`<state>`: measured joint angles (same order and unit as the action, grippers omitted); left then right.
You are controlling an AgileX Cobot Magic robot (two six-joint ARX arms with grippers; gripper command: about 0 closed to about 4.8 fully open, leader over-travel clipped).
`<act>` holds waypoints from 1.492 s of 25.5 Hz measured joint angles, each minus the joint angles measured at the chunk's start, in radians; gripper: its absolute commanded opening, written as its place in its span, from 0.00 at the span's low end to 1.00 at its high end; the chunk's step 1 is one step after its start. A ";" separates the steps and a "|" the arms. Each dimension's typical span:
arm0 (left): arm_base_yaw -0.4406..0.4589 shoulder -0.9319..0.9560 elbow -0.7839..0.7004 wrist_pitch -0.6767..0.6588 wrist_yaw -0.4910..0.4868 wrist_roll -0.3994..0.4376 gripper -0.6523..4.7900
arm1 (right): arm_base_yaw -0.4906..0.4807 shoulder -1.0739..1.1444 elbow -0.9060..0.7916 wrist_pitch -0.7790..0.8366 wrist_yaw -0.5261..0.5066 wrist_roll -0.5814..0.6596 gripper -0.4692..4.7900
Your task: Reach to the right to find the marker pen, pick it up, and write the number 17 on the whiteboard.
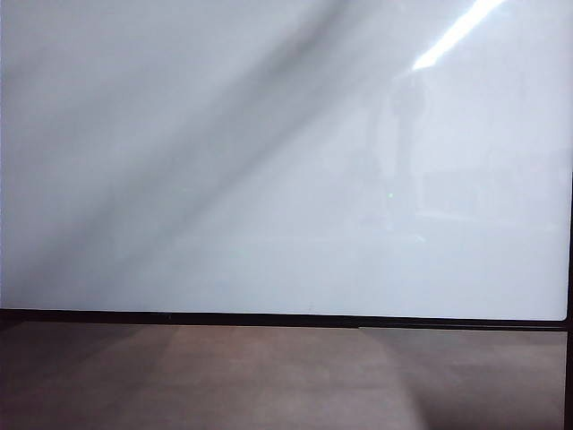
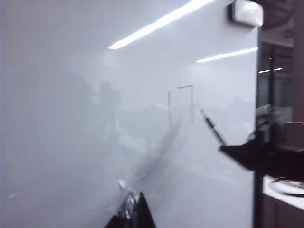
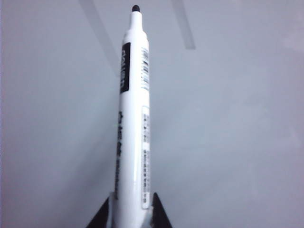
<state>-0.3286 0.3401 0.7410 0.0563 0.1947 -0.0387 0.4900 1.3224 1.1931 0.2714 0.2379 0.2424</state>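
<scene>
You are looking at the marker pen (image 3: 134, 118) from the right wrist view: a white barrel with a black band near the tip carrying white lettering that is reading sideways and too blurred to make out, plus rows of small print and what looks like a barcode running down the body. Its dark tip is uncapped and pointing at the whiteboard (image 3: 237, 142). The right hand (image 3: 129, 211) is clenching the lower end of the barrel between its two dark fingers (image 3: 159, 213).

On the board, in the left wrist view, thin dark strokes (image 2: 180, 104) are showing: one upright line, and beside it a top bar with a downstroke. In that view the marker pen (image 2: 213, 127) is sitting tilted near those strokes, carried by the dark right arm (image 2: 266, 159) coming in from the side; whether the tip is touching the board you cannot tell.

The left hand (image 2: 132, 209) is showing only as a dark point with a shiny part low in its own view, well back from the board; you cannot tell whether it is released or clenched.

The whiteboard (image 1: 224, 179) is filling most of the exterior view, glossy, reflecting a ceiling light strip (image 1: 457, 34), with a thin black frame (image 1: 269, 319) along its near edge. In front of it a brown matte worktop (image 1: 269, 376) is lying in shadow.
</scene>
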 measured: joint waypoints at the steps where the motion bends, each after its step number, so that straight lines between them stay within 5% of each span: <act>1: 0.024 -0.011 -0.016 0.000 0.000 0.000 0.11 | 0.013 -0.033 -0.028 0.000 0.007 -0.003 0.08; 9: 0.188 -0.149 -0.195 -0.001 -0.001 0.000 0.11 | 0.059 -0.290 -0.208 -0.037 0.053 -0.046 0.08; 22: 0.306 -0.336 -0.591 -0.001 -0.031 0.000 0.11 | 0.054 -0.674 -0.430 -0.239 0.096 -0.088 0.08; 38: 0.325 -0.337 -0.733 -0.024 -0.080 0.000 0.11 | 0.049 -1.010 -0.673 -0.356 0.212 -0.094 0.08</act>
<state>-0.0040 0.0032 0.0078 0.0319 0.1150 -0.0387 0.5392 0.3122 0.5201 -0.0849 0.4500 0.1486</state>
